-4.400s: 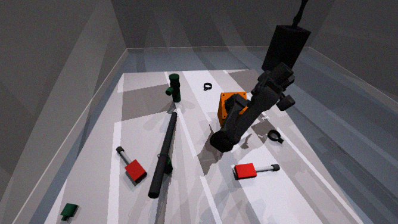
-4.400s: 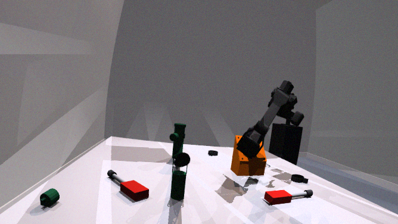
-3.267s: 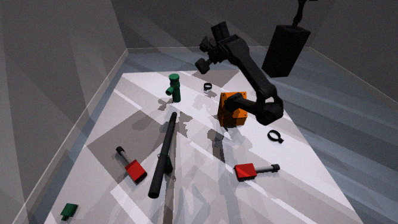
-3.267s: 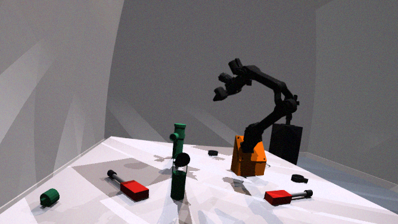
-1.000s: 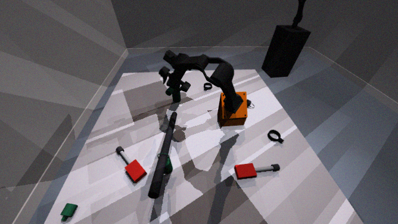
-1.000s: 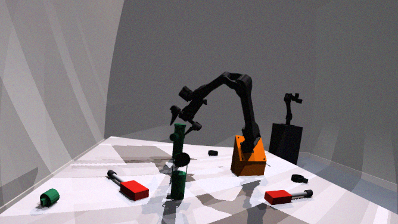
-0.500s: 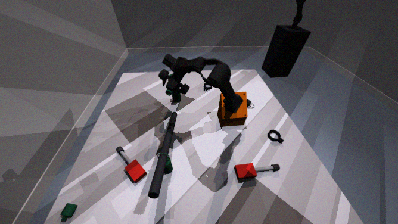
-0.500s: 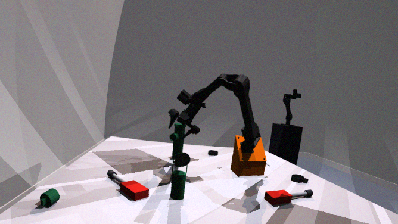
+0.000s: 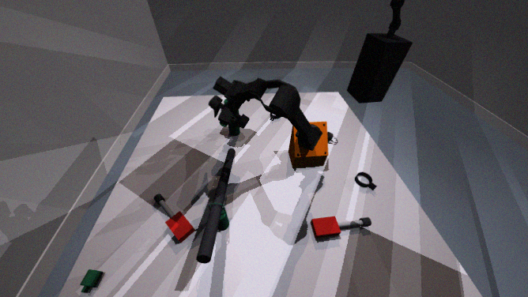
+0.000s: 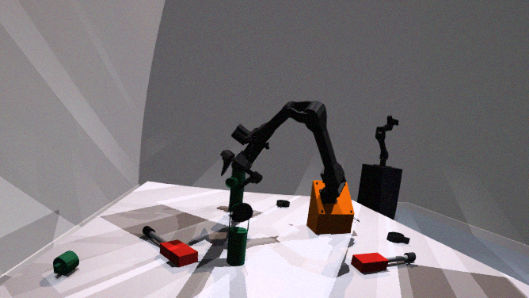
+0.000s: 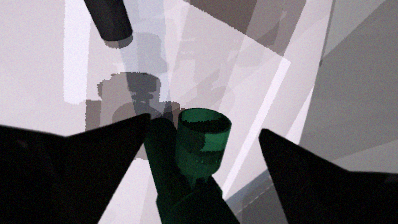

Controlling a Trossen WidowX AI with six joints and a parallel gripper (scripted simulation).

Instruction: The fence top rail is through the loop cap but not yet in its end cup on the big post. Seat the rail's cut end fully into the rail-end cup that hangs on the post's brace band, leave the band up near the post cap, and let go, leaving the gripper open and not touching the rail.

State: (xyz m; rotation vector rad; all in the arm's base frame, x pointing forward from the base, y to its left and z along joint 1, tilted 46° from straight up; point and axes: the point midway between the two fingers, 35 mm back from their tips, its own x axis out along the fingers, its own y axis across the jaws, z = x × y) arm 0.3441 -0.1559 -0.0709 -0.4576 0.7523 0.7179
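Observation:
The dark rail (image 9: 213, 225) (image 10: 241, 212) (image 11: 110, 20) slants through the thin loop above the short green post (image 9: 224, 219) (image 10: 237, 247). Its far end stands free, apart from the green end cup (image 11: 202, 145) (image 10: 230, 182). The cup's open mouth is empty and shows in the wrist view, with the rail end to its upper left. The cup hangs on the band high on the big green post (image 9: 234, 129) (image 10: 236, 201) (image 11: 164, 162). My gripper (image 9: 228, 119) (image 10: 234, 179) (image 11: 206, 126) is open and empty, its fingers either side of the cup and post top, clear of the rail. The post cap is mostly hidden.
Red blocks with grey handles lie left (image 9: 179, 226) (image 10: 179, 253) and right (image 9: 326, 226) (image 10: 369, 262). A green cap (image 9: 92, 278) (image 10: 66, 261) lies front left. Black clamps lie at right (image 10: 396, 237) and behind (image 10: 283, 204). The arm stands on an orange base (image 9: 310, 162) (image 10: 329, 224).

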